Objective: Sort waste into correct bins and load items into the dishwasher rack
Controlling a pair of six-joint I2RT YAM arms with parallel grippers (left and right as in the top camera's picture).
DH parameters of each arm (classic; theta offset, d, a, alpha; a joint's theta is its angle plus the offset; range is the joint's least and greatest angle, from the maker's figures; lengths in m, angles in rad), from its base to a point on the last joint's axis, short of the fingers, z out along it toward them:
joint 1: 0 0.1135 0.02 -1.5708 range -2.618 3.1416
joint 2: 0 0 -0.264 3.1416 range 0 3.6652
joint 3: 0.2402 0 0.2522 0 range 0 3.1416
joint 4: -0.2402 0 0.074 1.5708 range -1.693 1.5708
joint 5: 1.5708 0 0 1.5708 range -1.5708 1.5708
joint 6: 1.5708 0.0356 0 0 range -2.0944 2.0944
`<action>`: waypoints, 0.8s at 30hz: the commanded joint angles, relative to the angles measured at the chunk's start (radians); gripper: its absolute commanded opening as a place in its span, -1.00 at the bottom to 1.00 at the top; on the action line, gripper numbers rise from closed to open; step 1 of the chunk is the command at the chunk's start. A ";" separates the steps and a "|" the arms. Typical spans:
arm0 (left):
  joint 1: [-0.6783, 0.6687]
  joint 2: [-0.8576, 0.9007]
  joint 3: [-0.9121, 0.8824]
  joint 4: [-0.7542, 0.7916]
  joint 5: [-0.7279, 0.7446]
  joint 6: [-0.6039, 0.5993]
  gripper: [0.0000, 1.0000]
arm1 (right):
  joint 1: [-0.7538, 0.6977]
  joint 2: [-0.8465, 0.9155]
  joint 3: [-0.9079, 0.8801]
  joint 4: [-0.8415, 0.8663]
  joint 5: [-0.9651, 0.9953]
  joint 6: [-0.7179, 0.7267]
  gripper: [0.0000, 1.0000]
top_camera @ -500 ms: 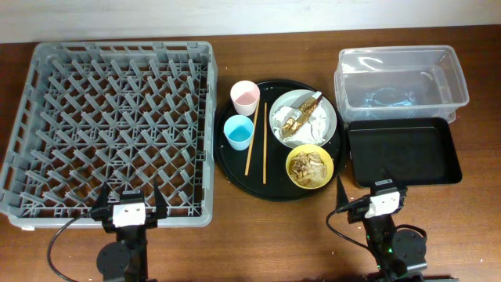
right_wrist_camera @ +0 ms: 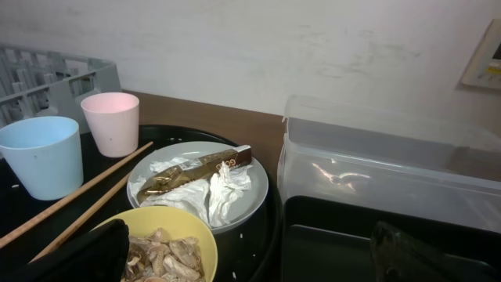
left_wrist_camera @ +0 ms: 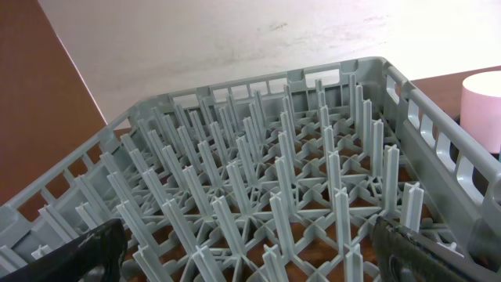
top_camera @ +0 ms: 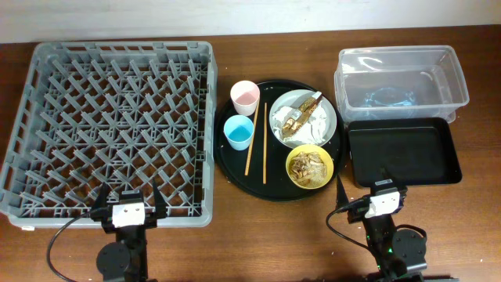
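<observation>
No step complete: rack [top_camera: 117, 47], tub [top_camera: 395, 51] and bin tray [top_camera: 403, 153] empty; napkins [top_camera: 313, 125] on plate [top_camera: 280, 108], scraps [top_camera: 308, 164] in bowl [top_camera: 289, 168]; left gripper [top_camera: 129, 194], right gripper [top_camera: 362, 183] spread, empty.

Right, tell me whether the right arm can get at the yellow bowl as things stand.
Probably yes. The yellow bowl sits at the round black tray's near edge, close to the open right gripper, with nothing standing between them.

No legible txt anywhere
</observation>
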 commanded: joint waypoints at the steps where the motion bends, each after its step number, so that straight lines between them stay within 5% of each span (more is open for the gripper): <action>1: -0.001 -0.001 -0.004 -0.001 -0.014 -0.002 0.99 | -0.008 -0.005 -0.006 -0.003 -0.002 0.011 0.97; 17: -0.001 0.019 0.069 0.139 0.162 -0.003 0.99 | -0.008 -0.005 0.052 0.099 -0.006 0.012 0.97; 20: -0.001 0.158 0.228 0.122 0.178 -0.002 0.99 | -0.008 0.040 0.198 0.008 -0.006 0.011 0.97; 24: -0.001 0.495 0.519 0.068 0.225 -0.002 0.99 | -0.008 0.323 0.443 -0.039 -0.005 0.011 0.97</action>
